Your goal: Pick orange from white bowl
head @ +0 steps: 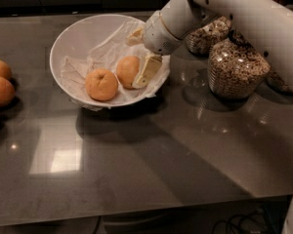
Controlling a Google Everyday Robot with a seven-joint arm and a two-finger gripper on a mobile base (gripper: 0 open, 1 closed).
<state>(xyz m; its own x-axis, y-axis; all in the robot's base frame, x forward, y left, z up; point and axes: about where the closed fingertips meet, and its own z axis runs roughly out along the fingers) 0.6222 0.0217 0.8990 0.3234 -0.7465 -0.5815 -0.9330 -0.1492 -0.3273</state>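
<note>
With its fingers apart, the gripper (134,60) straddles the pale orange (127,72) at the white bowl's (73,35) right, and closing off-centre could roll it left against the deeper-orange fruit (101,84) or snag the paper liner (105,52).
</note>
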